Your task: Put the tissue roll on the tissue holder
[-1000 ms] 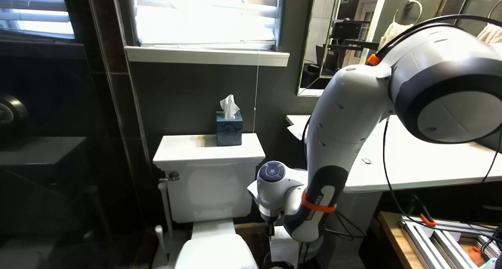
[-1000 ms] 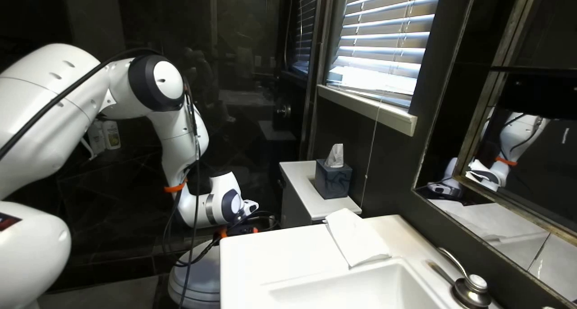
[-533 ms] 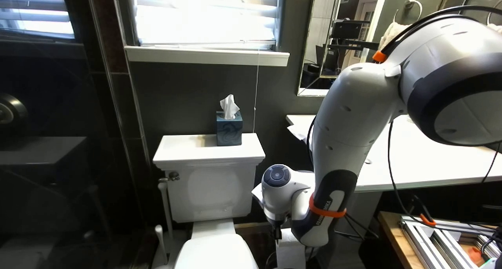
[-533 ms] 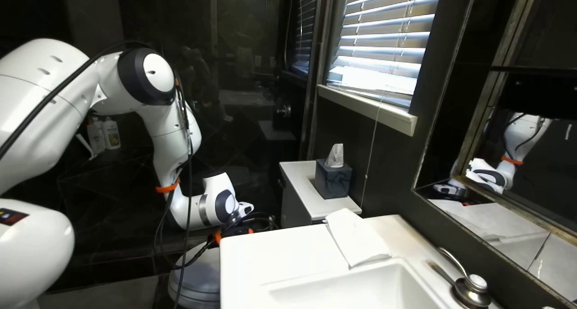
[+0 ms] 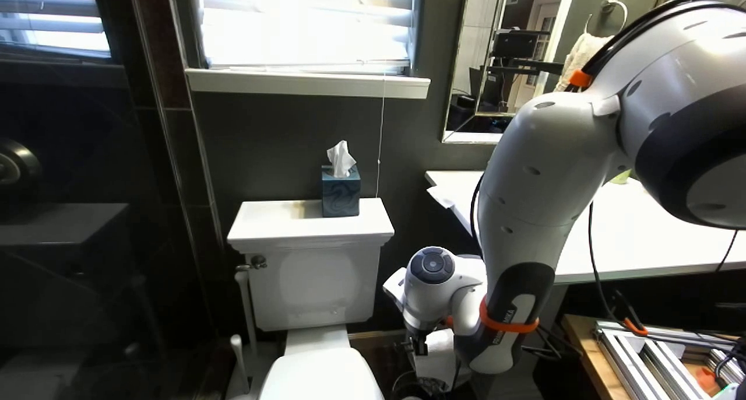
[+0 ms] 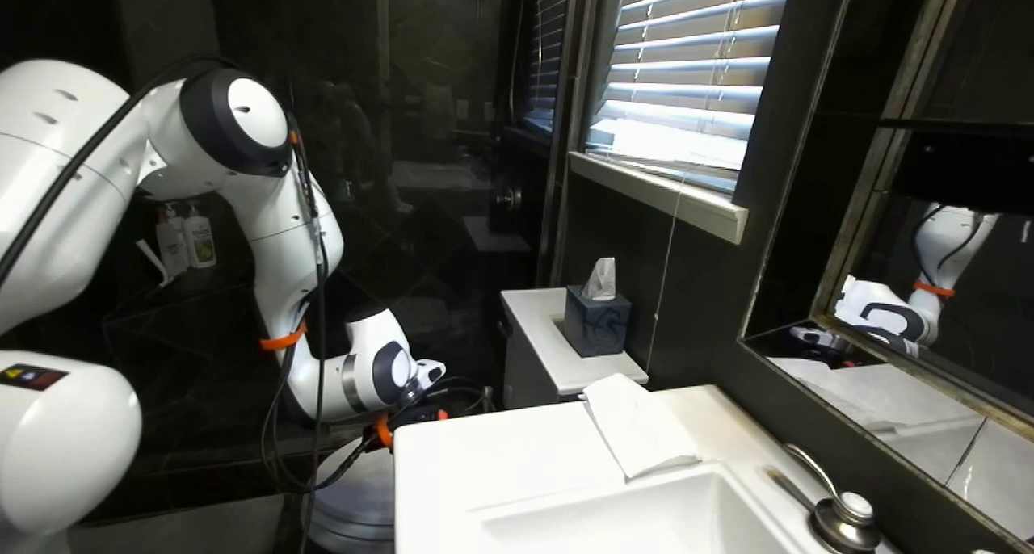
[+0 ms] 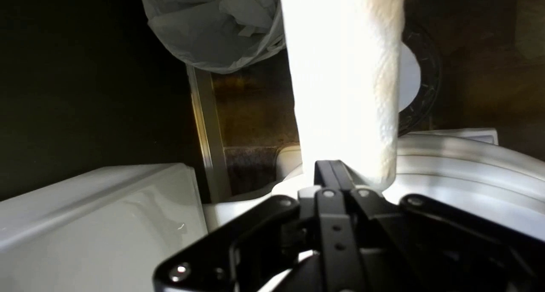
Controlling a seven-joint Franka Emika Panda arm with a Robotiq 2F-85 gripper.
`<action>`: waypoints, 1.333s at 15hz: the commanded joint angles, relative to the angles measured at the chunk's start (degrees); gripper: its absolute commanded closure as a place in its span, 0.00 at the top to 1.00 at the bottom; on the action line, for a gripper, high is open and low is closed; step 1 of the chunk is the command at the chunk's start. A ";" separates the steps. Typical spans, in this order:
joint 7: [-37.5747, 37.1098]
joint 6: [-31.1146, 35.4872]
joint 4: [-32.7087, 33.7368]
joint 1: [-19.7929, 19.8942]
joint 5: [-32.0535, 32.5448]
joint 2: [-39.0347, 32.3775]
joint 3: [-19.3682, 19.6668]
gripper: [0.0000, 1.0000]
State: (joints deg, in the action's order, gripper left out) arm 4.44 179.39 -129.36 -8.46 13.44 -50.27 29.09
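1. The pincer (image 7: pixel 334 164) stands narrow beside the toilet (image 5: pixel 312 295), its black fingers (image 7: pixel 325 175) close together, pinching the tissue roll (image 7: pixel 347 83) near one end.
2. The tissue roll is on the side of the toilet toward the counter (image 5: pixel 653 242); in an exterior view the fingers and the arm (image 5: pixel 524 178) hide part of it.
3. Partly behind the roll, near the toilet's bowl (image 7: pixel 460 181), the wrist view shows a dark patterned ring (image 7: pixel 431 77) around a white disc (image 7: pixel 409 77).
4. A white plastic bag (image 7: pixel 191 36) holding crumpled paper (image 7: pixel 247 11) sits apart from the toilet's bowl.
5. The arm reaches down beside the toilet, crossing in front of the counter in an exterior view.
6. A white sheet (image 6: pixel 638 429) lies on the counter's corner nearest the toilet.
7. The dark blue tissue box (image 5: pixel 341 196) stands upright on the toilet's tank (image 5: pixel 282 222), a white tissue (image 5: pixel 341 158) poking up.
8. Above the toilet is a window (image 5: pixel 309 38) with blinds (image 6: pixel 691 94).
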 commanded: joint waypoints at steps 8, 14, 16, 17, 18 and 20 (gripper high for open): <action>5.37 0.55 -1.97 -3.01 1.43 1.74 -0.33 0.00; 5.64 -0.47 -1.01 -2.91 0.41 0.90 -1.06 0.00; 4.30 -0.75 -1.27 -4.25 -0.25 0.53 -0.02 0.00; 3.61 -0.69 -1.61 -4.80 -0.49 0.51 0.46 0.00; 3.52 -0.67 -1.93 -4.70 -0.33 0.73 0.52 0.00; 2.17 -0.60 -2.40 -5.24 -0.92 0.79 1.23 0.00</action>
State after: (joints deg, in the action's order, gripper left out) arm 8.55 179.47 -130.32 -11.93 13.47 -50.20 28.90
